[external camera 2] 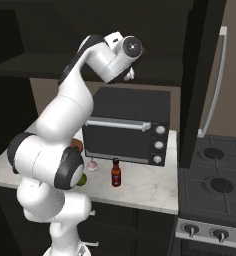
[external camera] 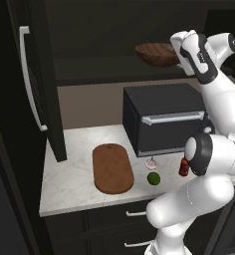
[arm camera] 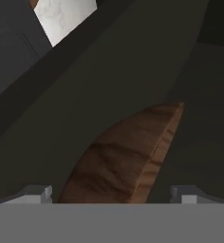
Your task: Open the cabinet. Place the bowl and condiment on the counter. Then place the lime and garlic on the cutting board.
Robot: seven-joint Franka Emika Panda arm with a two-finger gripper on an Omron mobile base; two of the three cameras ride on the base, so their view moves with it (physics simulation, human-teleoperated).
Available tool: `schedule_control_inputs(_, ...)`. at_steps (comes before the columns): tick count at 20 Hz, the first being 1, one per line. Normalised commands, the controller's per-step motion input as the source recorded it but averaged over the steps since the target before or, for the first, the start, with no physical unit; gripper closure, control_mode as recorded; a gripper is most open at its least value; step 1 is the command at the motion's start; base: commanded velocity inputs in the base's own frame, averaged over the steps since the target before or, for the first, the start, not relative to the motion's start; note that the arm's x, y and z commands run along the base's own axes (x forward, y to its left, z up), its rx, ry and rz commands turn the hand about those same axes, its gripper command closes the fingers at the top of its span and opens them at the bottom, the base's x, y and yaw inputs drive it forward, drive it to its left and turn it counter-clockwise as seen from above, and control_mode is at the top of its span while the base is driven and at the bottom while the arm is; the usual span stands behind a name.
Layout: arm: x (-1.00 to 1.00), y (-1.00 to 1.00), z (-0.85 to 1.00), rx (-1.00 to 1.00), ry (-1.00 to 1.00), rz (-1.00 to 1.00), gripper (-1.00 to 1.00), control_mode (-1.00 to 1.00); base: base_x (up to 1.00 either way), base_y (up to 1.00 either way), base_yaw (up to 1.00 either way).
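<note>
Left base view: the cabinet (external camera: 37, 84) is seen with its door swung open, so the shelf inside can be reached. The wooden bowl (external camera: 157, 54) is seen on that shelf, above the toaster oven (external camera: 164, 117), with the claw (external camera: 181, 50) raised to its right rim, apparently for a grasp. On the worktop (external camera: 72, 174) the cutting board (external camera: 112, 168) lies bare near the front edge; the garlic (external camera: 151, 163), the lime (external camera: 153, 178) and the red condiment bottle (external camera: 183, 167) are seen to its right, in front of the oven. The condiment is judged already placed, the bowl not yet.

Right base view: the condiment bottle (external camera 2: 116, 173) stands upright before the oven (external camera 2: 127, 127), the garlic (external camera 2: 92, 165) beside it. The hand is lifted to shelf height.

Hand view: the bowl (arm camera: 126, 161) is seen edge-on between the two fingertips (arm camera: 35, 193), which are spread wide to either side of the rim; nothing is pinched.
</note>
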Motion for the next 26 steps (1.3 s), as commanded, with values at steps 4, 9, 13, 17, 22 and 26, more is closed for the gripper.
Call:
schedule_control_inputs(4,0.13,0.19,-0.23,0.0,0.01,0.0,-1.0,-1.0,0.0,0.0,0.0)
schedule_control_inputs(9,0.09,0.22,-0.23,0.0,0.01,0.0,1.0,-1.0,0.0,0.0,0.0)
schedule_control_inputs(13,0.01,0.06,-0.16,0.0,0.0,0.0,1.0,-1.0,0.0,0.0,0.0)
schedule_control_inputs(17,0.0,0.0,-0.1,0.0,0.0,0.0,1.0,-1.0,0.0,0.0,0.0)
schedule_control_inputs(22,0.0,0.0,-0.06,0.0,0.0,0.0,1.0,-1.0,0.0,0.0,0.0)
schedule_control_inputs(26,-0.11,0.0,0.0,0.0,-0.07,0.0,1.0,-1.0,0.0,0.0,0.0)
